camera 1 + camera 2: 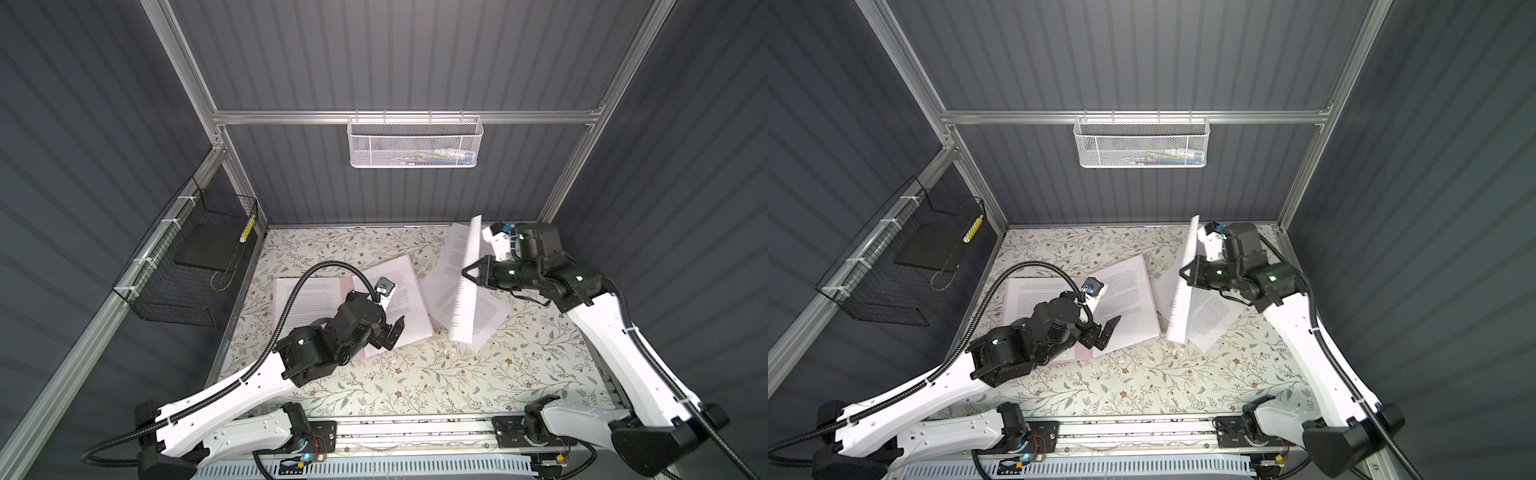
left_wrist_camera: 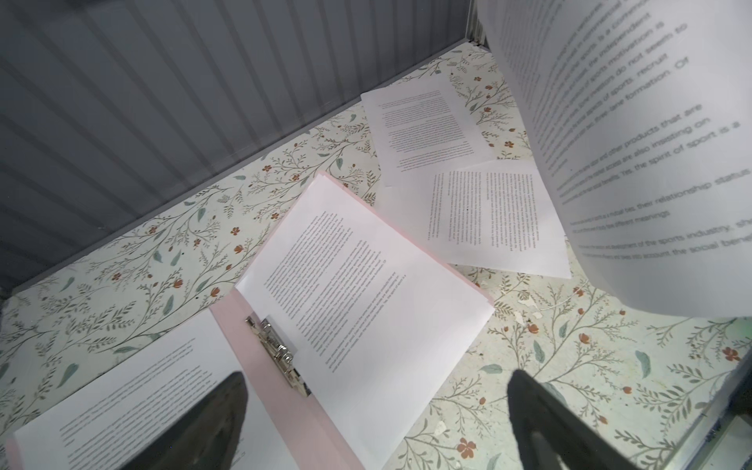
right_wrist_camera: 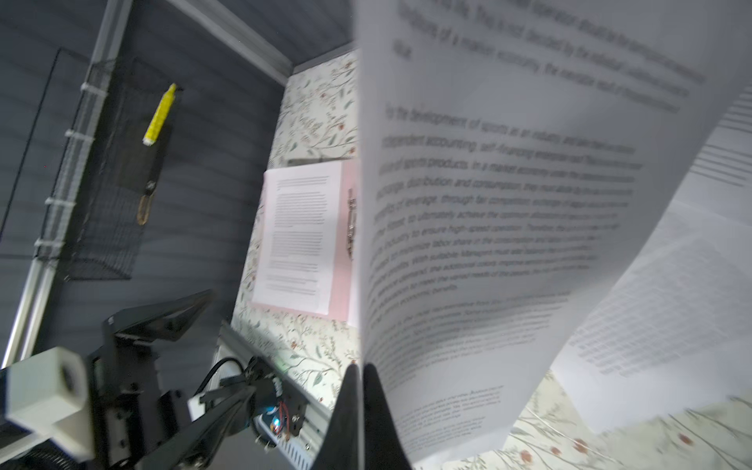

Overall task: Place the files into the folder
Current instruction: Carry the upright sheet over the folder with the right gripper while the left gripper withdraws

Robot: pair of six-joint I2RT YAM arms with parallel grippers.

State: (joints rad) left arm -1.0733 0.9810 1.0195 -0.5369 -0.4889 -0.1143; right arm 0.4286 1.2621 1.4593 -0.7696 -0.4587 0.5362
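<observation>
Top view of a floral-patterned tabletop (image 1: 415, 382). A thin pale pink rectangular folder (image 2: 244, 342) lies open and flat at centre-left of the frame, with a small silver metal clip (image 2: 276, 352) beside its spine. A flat white printed sheet (image 1: 307, 299) rests on the folder's left half. White printed paper (image 1: 403, 291), one sheet or a thin stack, I cannot tell which, lies across the right half, roughly squared to the edges of that angled cover and apparently not under the clip. The black left gripper (image 1: 395, 332) hovers over the lower right part of the folder, its jaws spread wide and empty. Right of centre, the black right gripper (image 1: 466, 270) is pinched tight on the edge of a lifted white printed sheet (image 1: 465, 307), which hangs nearly upright above the table. Beneath it lie an upper loose white sheet (image 1: 453, 249) and a lower loose white sheet (image 1: 488, 313), touching each other and just beside the folder. The task looks about half done: some paper is in the folder, but the lifted sheet and both loose ones remain outside.
</observation>
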